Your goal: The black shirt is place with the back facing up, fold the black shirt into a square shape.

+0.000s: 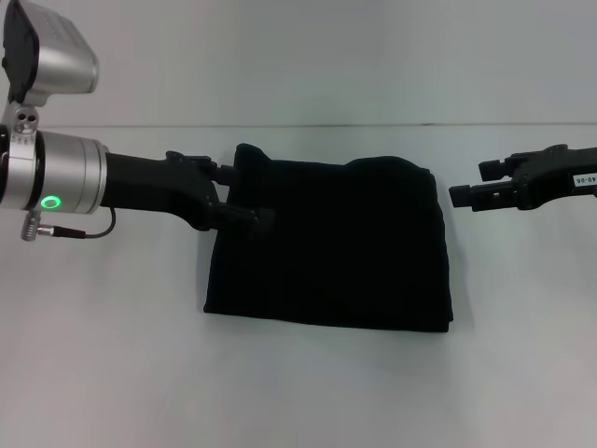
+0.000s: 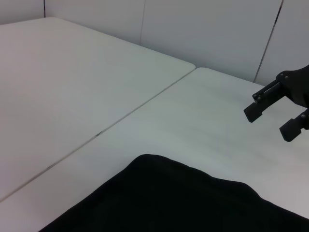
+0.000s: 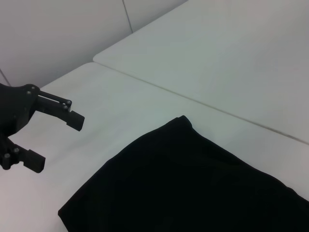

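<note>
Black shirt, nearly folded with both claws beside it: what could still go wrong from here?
1. The left claw hovers over the black shirt's far left corner; a finger could snag it on the way down and pull the fold open.
2. That corner pokes up, so the shape may not end square.
3. The right claw, open and clear of the cloth, cannot steady it.

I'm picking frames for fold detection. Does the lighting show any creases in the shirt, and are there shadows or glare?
Head view: the shirt reads as an almost flat black patch, with only faint folds near its far edge; soft shadows on the table, no glare. Wrist views: the fabric is a featureless black and the light is even.
</note>
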